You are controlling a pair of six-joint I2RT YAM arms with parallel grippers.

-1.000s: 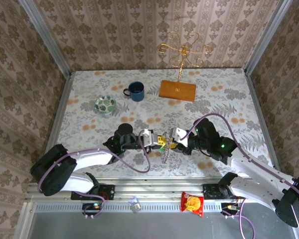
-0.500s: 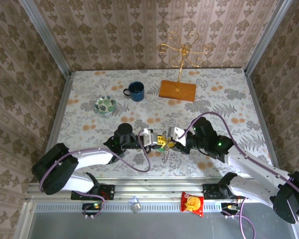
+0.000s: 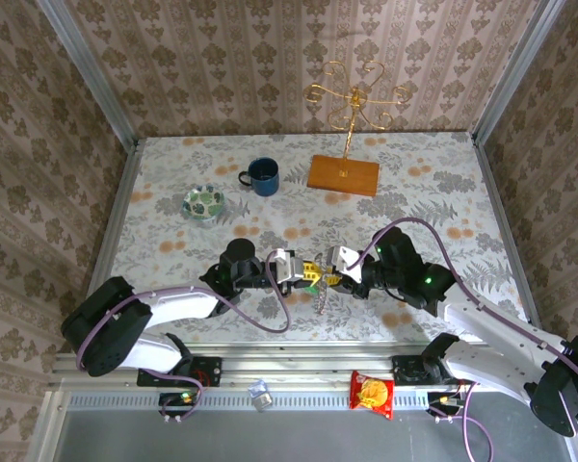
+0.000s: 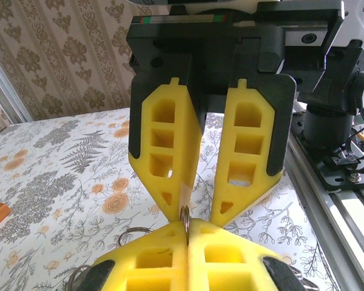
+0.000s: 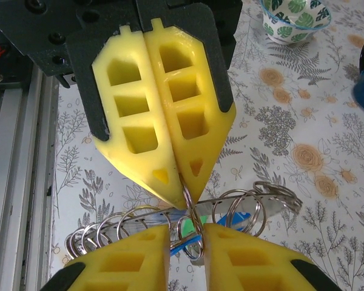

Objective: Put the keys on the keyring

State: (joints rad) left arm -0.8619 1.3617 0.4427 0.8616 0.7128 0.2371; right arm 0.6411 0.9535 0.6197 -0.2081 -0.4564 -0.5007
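- Keyring point(image 5: 256, 209): a row of thin silvery wire loops strung like a loose coil. In the right wrist view its long axis runs across the picture, left end low and right end a little higher, well above the flowered table point(image 5: 303, 121).
- From above, the keyring point(image 3: 319, 294) hangs as a short glinting strand between the two grippers, near the table's front edge, and trails toward the arms' bases.
- Left gripper point(image 5: 185, 195): its moulded yellow fingers with square hollows taper to a wedge. They are pressed together, with one loop pinched edge-on at their tips.
- Right gripper point(image 5: 187, 237): it has the same yellow fingers, standing apart and facing the left one tip to tip. A couple of loops sit in the gap, and I cannot tell whether the pads touch them.
- Further back, left to right, stand a bowl point(image 3: 203, 202) with green leaves, a dark blue mug point(image 3: 264, 176), and a wooden block point(image 3: 343, 174) carrying a curly gold wire stand point(image 3: 354, 96).
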